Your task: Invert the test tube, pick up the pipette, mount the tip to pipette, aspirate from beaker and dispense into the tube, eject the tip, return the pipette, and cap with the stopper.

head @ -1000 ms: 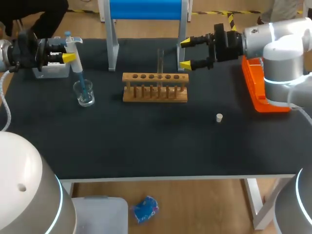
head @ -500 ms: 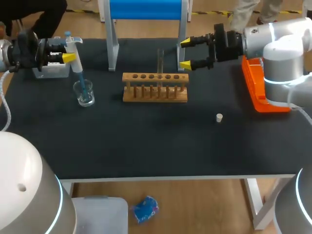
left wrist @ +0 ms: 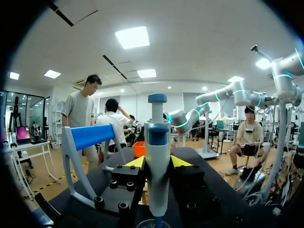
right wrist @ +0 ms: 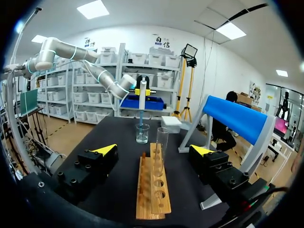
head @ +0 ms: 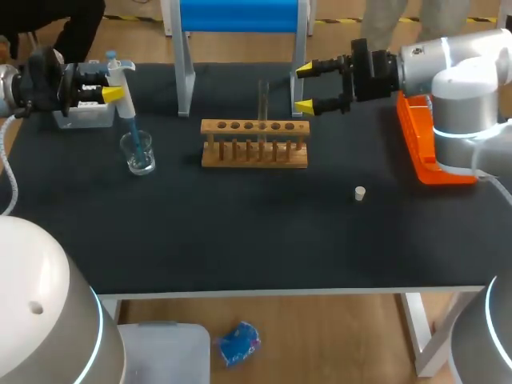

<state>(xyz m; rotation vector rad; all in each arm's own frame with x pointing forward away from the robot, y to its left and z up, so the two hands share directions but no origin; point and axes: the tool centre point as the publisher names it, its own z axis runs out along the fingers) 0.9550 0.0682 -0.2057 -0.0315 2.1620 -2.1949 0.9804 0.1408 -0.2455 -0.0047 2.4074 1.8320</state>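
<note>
Nearest on the bench (head: 240, 240) lies the stopper (head: 360, 192), a small white plug on its own, well apart from everything else. It looks light and likely to roll or skid, so I would pinch it across its sides with a narrow, squared-up grip.

Further back on the left stands the beaker (head: 138, 154). The blue tip (head: 136, 142) on the pipette (head: 122, 80) dips down into it. The beaker looks small and light, so a sideways nudge from the tip could probably tip it. Any lift is best made straight up.

In the middle, the wooden rack (head: 254, 144) carries the test tube (head: 262, 104), which stands upright in one of its holes. It is thin clear glass, so I judge it fragile and slippery. Soft pressure around the middle of its length seems the safest hold.

The left tool (head: 114, 88) is closed on the pipette, with a finger on each side of the body below the plunger. That body looks like stiff plastic that will not flex. Its weight probably sits high, so a firm hold suits it.

The right tool (head: 306, 88) hangs just beyond the rack's far right end. Its fingers are spread wide and hold nothing. The tube is ahead of them and clear of both.
</note>
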